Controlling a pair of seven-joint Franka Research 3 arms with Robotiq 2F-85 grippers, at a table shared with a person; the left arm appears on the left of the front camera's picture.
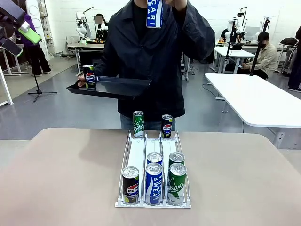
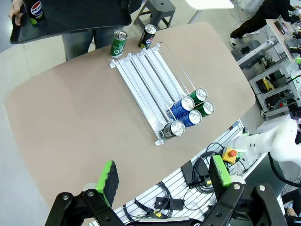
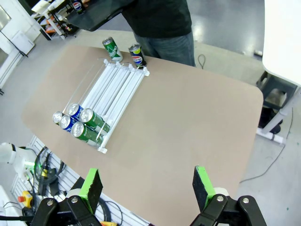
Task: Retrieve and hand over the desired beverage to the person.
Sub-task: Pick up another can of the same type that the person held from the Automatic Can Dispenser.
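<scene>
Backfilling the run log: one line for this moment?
left gripper: open, empty | right gripper: open, empty | person: blue can raised, tray with Pepsi can | rack: five cans

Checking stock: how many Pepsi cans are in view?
3. One Pepsi can stands on the black tray the person holds; a second stands just past the rack's far end, beside a green can; a third sits at the near end of the rack's left lane. None looks hidden.
</scene>
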